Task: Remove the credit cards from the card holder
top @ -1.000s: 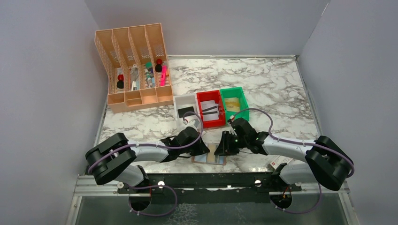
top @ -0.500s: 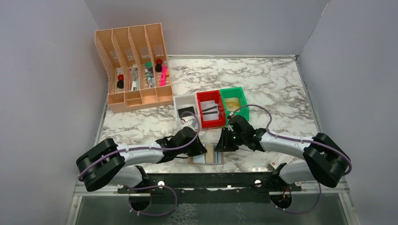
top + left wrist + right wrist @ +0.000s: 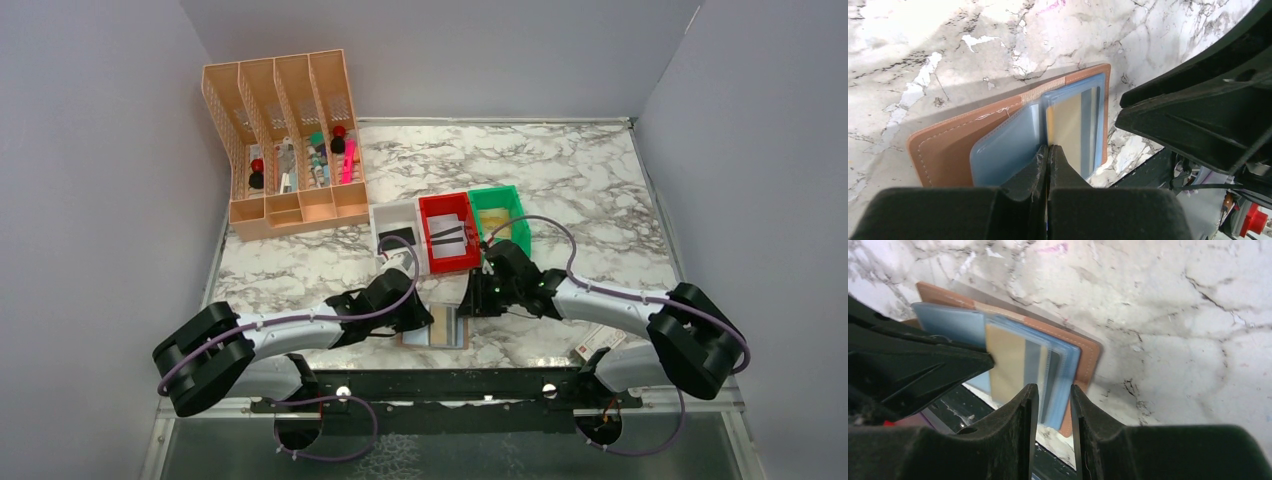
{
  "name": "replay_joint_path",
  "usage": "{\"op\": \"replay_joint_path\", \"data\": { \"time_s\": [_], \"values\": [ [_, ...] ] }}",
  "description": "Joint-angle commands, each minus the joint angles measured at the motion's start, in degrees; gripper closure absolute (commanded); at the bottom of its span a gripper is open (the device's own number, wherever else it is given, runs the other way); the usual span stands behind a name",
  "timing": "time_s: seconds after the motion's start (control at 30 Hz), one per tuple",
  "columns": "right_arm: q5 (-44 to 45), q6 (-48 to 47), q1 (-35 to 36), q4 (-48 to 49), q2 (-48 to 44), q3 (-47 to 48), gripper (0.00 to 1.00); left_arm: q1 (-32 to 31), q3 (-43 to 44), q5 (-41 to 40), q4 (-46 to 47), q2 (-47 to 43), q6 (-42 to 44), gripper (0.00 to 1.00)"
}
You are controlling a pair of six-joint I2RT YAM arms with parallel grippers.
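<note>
The brown card holder lies open near the table's front edge, its pale blue inner sleeves facing up. A tan credit card sits inside one sleeve, seen in the right wrist view too, as the same tan credit card. My left gripper is shut, its tips resting on the blue sleeve at the card holder's fold, with nothing visible between them. My right gripper stands open with a narrow gap over the free edge of the blue sleeves of the card holder. In the top view the left gripper and right gripper flank the wallet.
Behind the wallet stand a white bin, a red bin and a green bin, each holding cards. A peach file organizer with small items is at the back left. The black frame rail runs along the front edge.
The right gripper has shifted slightly away from the front edge. The left jaws have stayed shut. The right jaws narrowed a little.
</note>
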Motion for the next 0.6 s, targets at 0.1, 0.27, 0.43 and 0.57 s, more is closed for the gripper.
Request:
{"op": "replay_joint_path", "data": {
  "time_s": [0.1, 0.27, 0.43, 0.57],
  "values": [
    [-3.2, -6.0, 0.6, 1.5, -0.3, 4.2, 0.75, 0.5, -0.2, -1.4, -0.5, -0.6, 1.1, 1.0],
    [-8.6, -6.4, 1.3, 6.1, 3.7, 4.5, 0.79, 0.5, -0.1, -1.4, -0.3, -0.4, 1.0, 1.0],
    [-1.9, -8.3, 1.6, 0.7, 8.2, 6.8, 0.78, 0.6, 0.1, -1.4, -0.9, -0.6, 1.4, 1.0],
    [7.3, -8.9, 1.6, -5.1, 10.7, 7.4, 0.78, 0.9, 0.5, -2.4, -3.4, -1.8, 2.3, 1.0]
  ]
}}
